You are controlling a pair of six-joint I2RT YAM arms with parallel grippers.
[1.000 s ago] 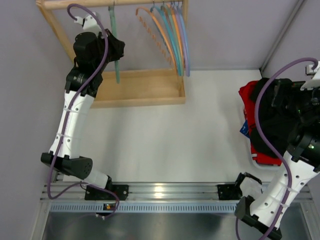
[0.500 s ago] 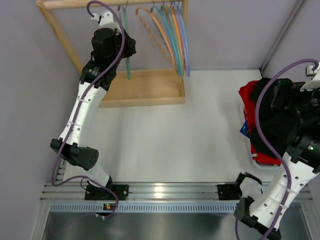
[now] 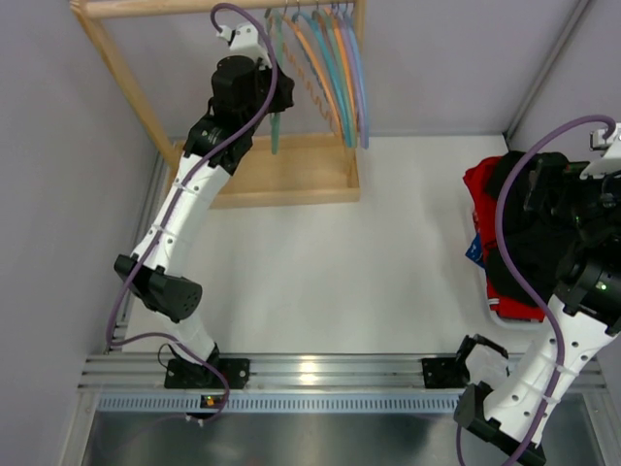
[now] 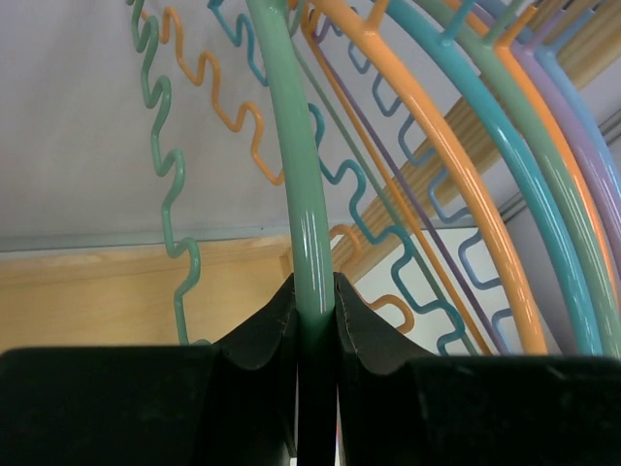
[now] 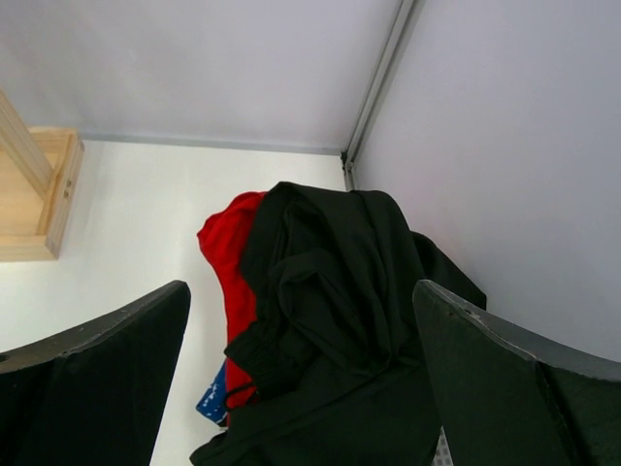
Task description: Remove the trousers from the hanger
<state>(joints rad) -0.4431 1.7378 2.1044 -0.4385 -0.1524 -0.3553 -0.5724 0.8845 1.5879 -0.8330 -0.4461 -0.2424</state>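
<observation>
Left tool, clamped on hanger, now further right. Right tool agape, empty. Trousers: limp, light; probably pinch a fold.

Two arms wear white shells broken by black joints. The left arm has a bulbous black elbow housing, a black wrist block and a small white fitting at its far tip, with a purple cable strung along it. The right arm carries a matching purple cable and a tiny green light on its dark upper housing. Both are bolted on black bases. From the wrist cameras, the left hand shows matt black fingers with curved tips, and the right hand shows broad black fingers edged in grey.
</observation>
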